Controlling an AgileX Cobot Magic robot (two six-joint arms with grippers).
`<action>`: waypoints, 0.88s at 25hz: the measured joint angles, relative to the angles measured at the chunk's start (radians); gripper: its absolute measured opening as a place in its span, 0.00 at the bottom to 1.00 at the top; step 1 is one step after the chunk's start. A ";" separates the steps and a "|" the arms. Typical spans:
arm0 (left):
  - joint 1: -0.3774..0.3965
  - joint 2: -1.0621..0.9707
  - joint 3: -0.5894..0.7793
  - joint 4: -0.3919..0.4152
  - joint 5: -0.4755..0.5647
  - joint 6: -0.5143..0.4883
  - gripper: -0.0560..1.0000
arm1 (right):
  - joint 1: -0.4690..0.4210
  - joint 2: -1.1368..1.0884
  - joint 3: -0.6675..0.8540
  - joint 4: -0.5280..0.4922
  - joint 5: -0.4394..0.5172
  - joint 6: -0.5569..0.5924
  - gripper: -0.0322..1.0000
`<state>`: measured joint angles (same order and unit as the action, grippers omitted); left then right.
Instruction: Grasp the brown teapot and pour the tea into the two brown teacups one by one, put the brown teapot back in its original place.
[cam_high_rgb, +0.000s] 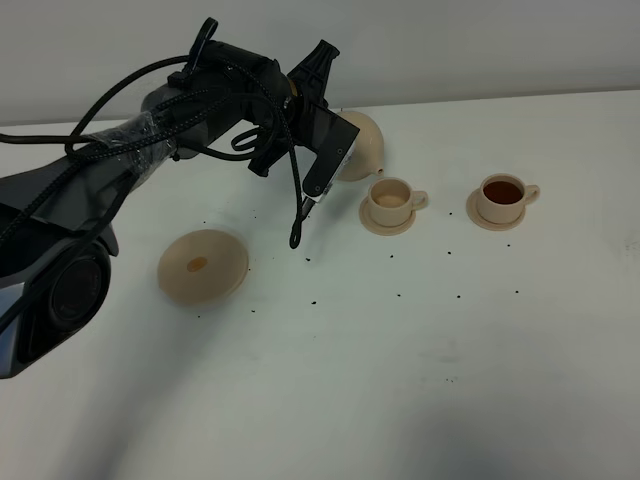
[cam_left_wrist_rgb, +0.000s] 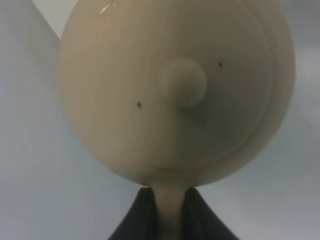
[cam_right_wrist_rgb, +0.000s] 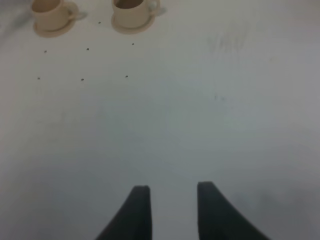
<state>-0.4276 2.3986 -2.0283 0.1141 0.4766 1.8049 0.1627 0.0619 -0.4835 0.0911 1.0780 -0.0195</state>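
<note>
1. Brown teapot (cam_high_rgb: 364, 140), a squat round beige-tan ceramic pot, was held tipped above the white table (cam_high_rgb: 400, 380). It was just beside the nearer brown teacup (cam_high_rgb: 391, 200), a small beige ceramic cup on a matching saucer.
2. Its handle-to-spout axis sloped from the left gripper (cam_left_wrist_rgb: 169, 192) down towards that cup, spout lowest.
3. The left gripper's dark fingers (cam_left_wrist_rgb: 142, 215) pinched the loop handle.
4. The right gripper (cam_right_wrist_rgb: 172, 186) hung over the table, its fingers (cam_right_wrist_rgb: 140, 210) spread apart.
5. The farther brown teacup (cam_high_rgb: 503, 197) held dark tea. The wide flat tan saucer (cam_high_rgb: 203, 266) lay well apart from the pot.
6. In the high view the arm covered most of the pot. The blurred left wrist view showed mainly its knobbed lid. Whether tea ran, and how full the nearer cup was, could not be told.
</note>
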 joint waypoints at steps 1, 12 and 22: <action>-0.001 0.000 0.000 0.004 -0.001 0.000 0.17 | 0.000 0.000 0.000 0.000 0.000 0.000 0.26; -0.001 0.000 0.000 0.019 -0.017 0.052 0.17 | 0.000 0.000 0.000 0.000 0.000 0.000 0.26; -0.002 0.000 0.000 0.040 -0.050 0.104 0.17 | 0.000 0.000 0.000 0.000 0.000 0.000 0.26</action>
<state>-0.4297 2.3986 -2.0283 0.1536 0.4264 1.9090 0.1627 0.0619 -0.4835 0.0911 1.0780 -0.0195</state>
